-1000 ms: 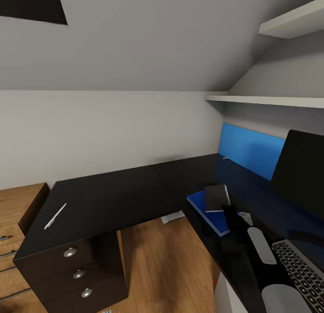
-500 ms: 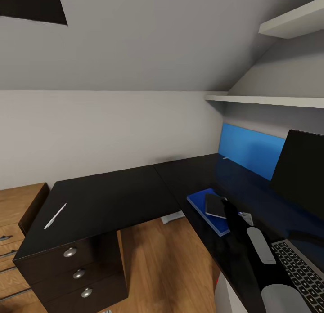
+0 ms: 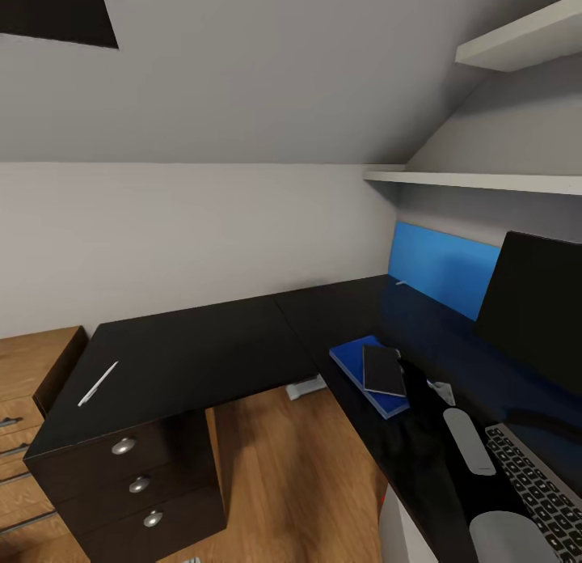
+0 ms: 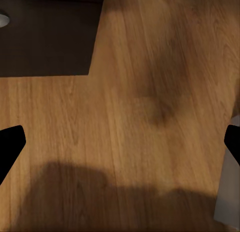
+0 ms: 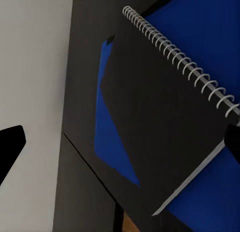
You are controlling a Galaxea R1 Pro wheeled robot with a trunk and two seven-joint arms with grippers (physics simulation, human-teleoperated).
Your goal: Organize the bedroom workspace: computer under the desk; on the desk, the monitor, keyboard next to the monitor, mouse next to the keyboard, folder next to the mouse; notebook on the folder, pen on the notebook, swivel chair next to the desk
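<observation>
Item 1, surface: I see the L-shaped glossy black surface [image 3: 202, 349], its dark drawer unit carrying three round silver knobs [image 3: 123, 446]. No brand, label or writing is legible anywhere from my station.

Item 2, flat bright blue rectangular folder [image 3: 356, 365]: lies on the surface just beyond my right end effector [image 5: 120, 142], one corner just short of the surface edge.

Item 3, dark spiral-bound notebook [image 3: 383, 370]: rests on the folder, skewed so its corners overhang the blue. My right wrist camera shows its silver wire coil along one side and a plain black cover.

Item 4, slim white pen [image 3: 98, 383]: lies on the far wing of the surface above the drawers, well apart from both end effectors.

Item 5, wide black-fronted monitor [image 3: 533, 304]: stands on the surface to the right of the right end effector, cut off by the frame edge.

Item 6, slim keyboard with black keys in a silver-grey frame [image 3: 537, 494]: on the surface beside my right arm, partly cropped.

Item 7, right end effector: spread wide, black fingertips [image 5: 11, 142] at opposite frame edges, nothing held, poised over the notebook.

Item 8, left end effector [image 4: 120, 147]: likewise spread wide and empty, over the light wooden floor [image 4: 140, 92] near a dark corner of the drawer unit.
</observation>
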